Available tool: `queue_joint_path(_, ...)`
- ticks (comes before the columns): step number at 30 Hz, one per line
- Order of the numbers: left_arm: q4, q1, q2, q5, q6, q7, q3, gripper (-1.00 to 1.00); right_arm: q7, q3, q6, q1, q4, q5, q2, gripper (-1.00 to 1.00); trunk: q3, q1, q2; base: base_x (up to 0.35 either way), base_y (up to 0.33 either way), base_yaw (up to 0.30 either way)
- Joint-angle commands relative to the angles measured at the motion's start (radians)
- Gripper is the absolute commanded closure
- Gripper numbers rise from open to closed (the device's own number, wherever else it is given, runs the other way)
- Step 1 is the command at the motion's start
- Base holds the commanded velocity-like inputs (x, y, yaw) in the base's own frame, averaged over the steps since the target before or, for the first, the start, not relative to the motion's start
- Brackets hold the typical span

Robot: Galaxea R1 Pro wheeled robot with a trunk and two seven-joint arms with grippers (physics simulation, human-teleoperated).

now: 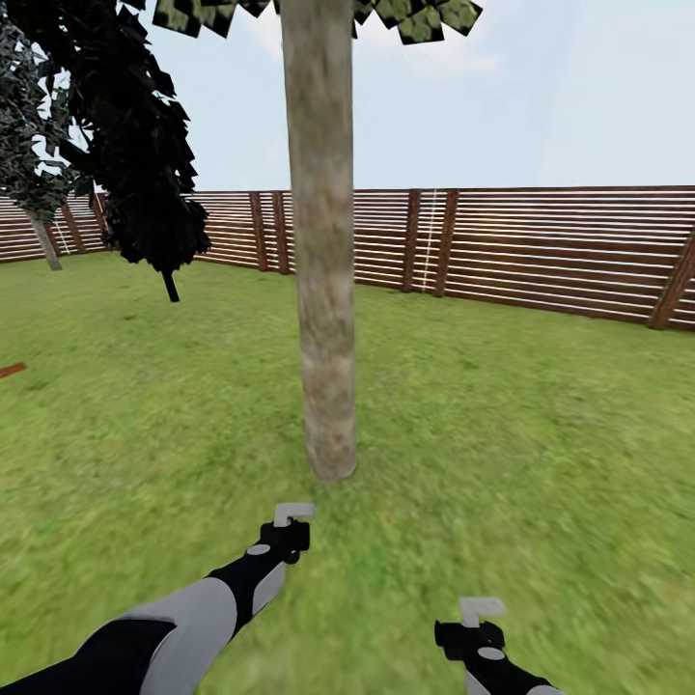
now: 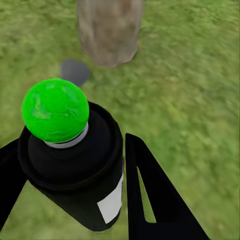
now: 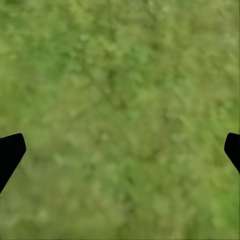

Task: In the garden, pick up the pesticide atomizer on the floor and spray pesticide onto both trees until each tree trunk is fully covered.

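The pesticide atomizer [image 2: 92,190], a black bottle with a white label and a bright green ball on top, sits between the black fingers of my left gripper [image 2: 75,145], which is shut on it. That gripper [image 1: 288,536] is held low over the grass, a short way in front of a tree trunk [image 1: 323,290], a thick grey-brown column whose base [image 2: 107,30] lies just ahead in the left wrist view. My right gripper [image 1: 473,632] hangs over bare lawn to the right. Its fingers [image 3: 10,152] are spread wide, open and empty.
A brown slatted fence [image 1: 541,246] runs along the back of the lawn. A dark narrow tree [image 1: 135,135] stands at the back left, with a thinner-trunked tree [image 1: 43,241] by the fence beyond it. A small dark patch [image 2: 75,71] lies on the grass beside the trunk base.
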Motion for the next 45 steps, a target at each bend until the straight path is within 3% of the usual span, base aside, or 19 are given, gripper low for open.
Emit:
queue_joint_path(1,0.001,-0.001,0.0,0.0,-0.004,0.003,0.0,1.0,-0.005,0.001,-0.003,-0.001,0.001,0.002,0.0,-1.0,-0.001,0.001,0.0,0.35,0.18,0.0)
queue_joint_path(19,0.001,0.0,0.0,-0.001,-0.006,0.002,0.001,1.0,-0.005,0.001,-0.003,-0.001,0.001,0.002,0.0,-1.0,-0.001,0.001,0.0,0.35,0.138,0.0)
queue_joint_path(28,0.001,-0.001,0.0,-0.001,-0.006,-0.001,0.001,1.0,-0.005,0.001,-0.003,-0.001,0.001,0.002,0.0,-1.0,-0.001,0.001,0.0,0.349,-0.011,0.0)
queue_joint_path(35,0.001,-0.001,0.0,-0.001,-0.005,-0.067,0.002,1.0,-0.005,0.001,-0.002,-0.001,0.003,0.002,0.0,-1.0,-0.001,0.001,0.0,0.325,-0.123,0.0)
queue_joint_path(45,0.001,-0.001,0.0,-0.001,-0.014,-0.069,0.003,1.0,-0.004,0.001,-0.002,-0.001,0.003,0.002,0.0,-1.0,-0.001,0.001,0.0,0.268,-0.051,0.0)
